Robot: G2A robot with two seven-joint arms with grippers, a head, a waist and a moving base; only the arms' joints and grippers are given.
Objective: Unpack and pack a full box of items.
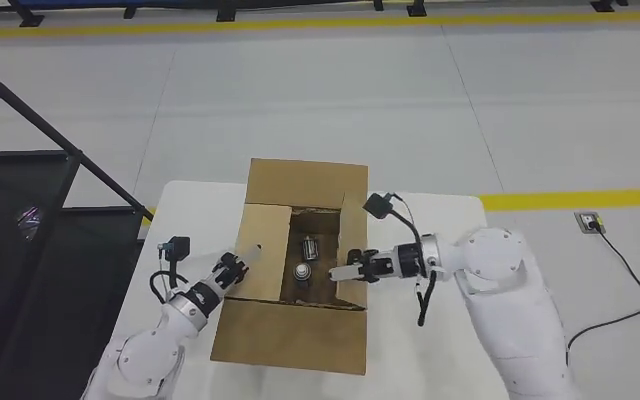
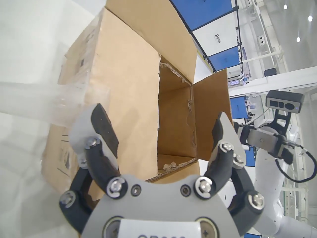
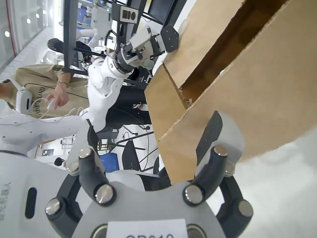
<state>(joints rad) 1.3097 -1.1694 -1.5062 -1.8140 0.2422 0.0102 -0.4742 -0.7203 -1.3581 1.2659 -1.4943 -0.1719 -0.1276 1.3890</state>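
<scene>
Resting on bench point(image 1: 190, 210): open box point(image 1: 290, 335).
Left tool point(image 1: 243, 262): we see it released, at left flap point(image 1: 262, 250).
Right tool point(image 1: 345, 271): released, at right flap point(image 1: 352, 225).

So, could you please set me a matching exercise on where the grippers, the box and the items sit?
Things:
1 left gripper
2 right gripper
3 items
4 box

Places:
A on the table
B inside the box
C at the box's right side
D at the box's left side

Pairs: 1-D, 2-C, 3-B, 4-A
</scene>
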